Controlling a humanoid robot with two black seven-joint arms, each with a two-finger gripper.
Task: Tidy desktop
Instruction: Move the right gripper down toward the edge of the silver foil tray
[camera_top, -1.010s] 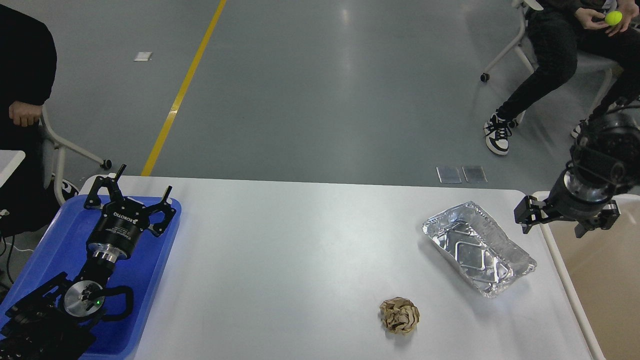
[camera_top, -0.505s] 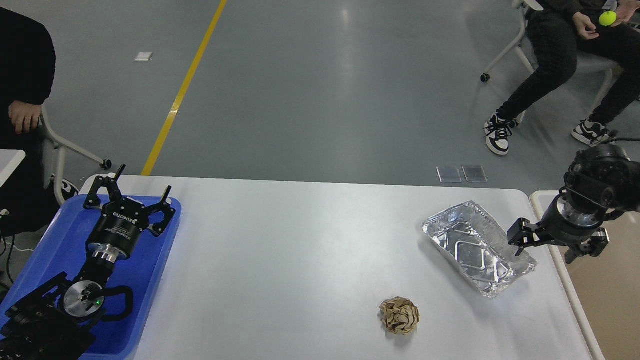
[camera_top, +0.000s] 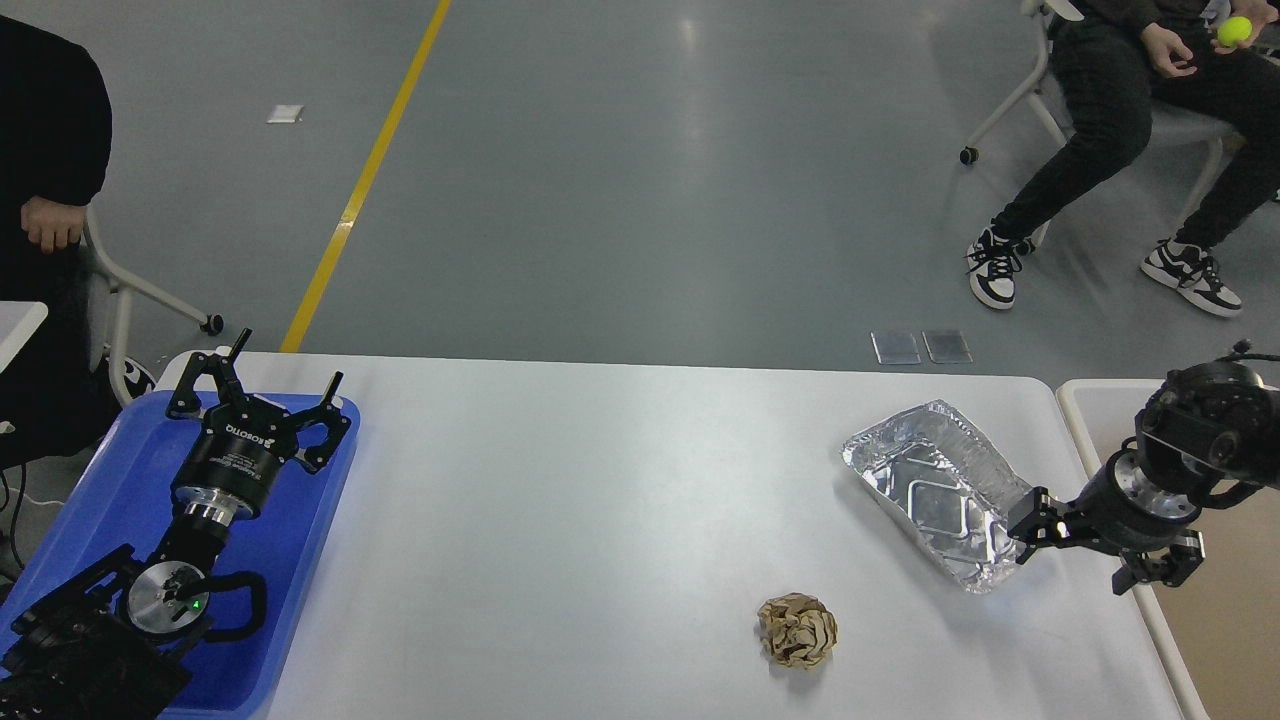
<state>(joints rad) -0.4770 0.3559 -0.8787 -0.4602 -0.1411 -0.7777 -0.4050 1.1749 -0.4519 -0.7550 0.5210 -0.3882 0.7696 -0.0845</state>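
white rounded counter (camera_top: 600, 500) spanned the frame, left gripper (camera_top: 262, 385) fingers spread over the blue plastic tray (camera_top: 90, 500), right gripper (camera_top: 1095, 555) fingers spread beside the crinkled foil tray (camera_top: 935, 490), crumpled brown paper ball (camera_top: 798, 630) nearby.

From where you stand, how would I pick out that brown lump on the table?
Start at the white desktop and move to its near right part. In front of the shiny foil tray sits a crumpled paper ball, alone on the bare surface. It is the only brown, wrinkled, matte thing there; the tray is silver and open.
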